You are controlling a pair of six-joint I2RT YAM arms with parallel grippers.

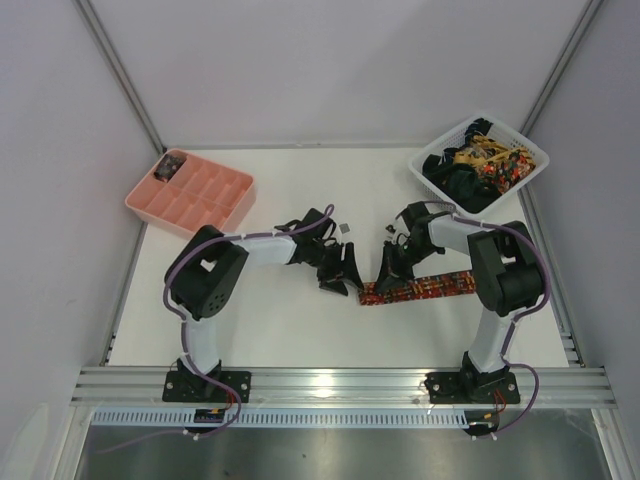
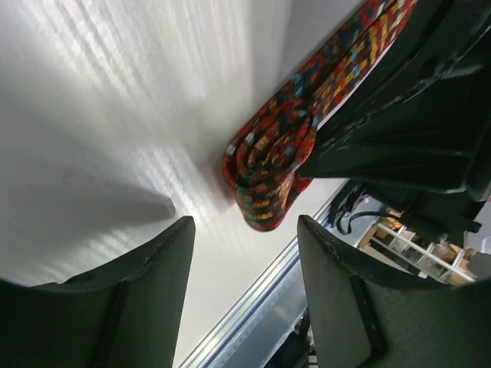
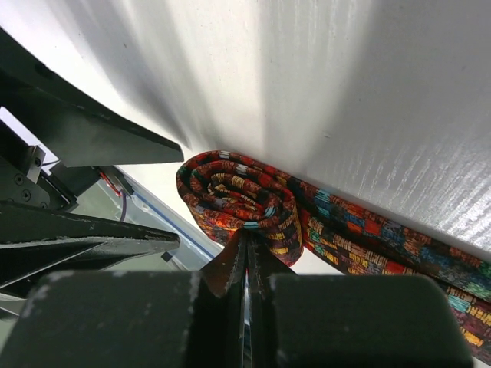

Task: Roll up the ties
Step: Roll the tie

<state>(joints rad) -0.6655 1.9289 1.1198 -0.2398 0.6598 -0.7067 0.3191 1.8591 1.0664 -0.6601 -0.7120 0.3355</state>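
Down on the white table top, right of centre: a long narrow fabric necktie in busy red, orange, yellow and black, stretched flat toward the right arm's base. Wound up at its left end into a tight spiral coil. Pressed up against that coil: the black right gripper, fingers squeezed tight together, tips right at the outer wrap. No telling about any cloth pinched in there. Just left of the coil and apart from it: the black left gripper, fingers spread well apart, nothing between them. Far back right: more patterned and dark ties, heaped in a white plastic lattice basket. Back left: a pink compartment tray.
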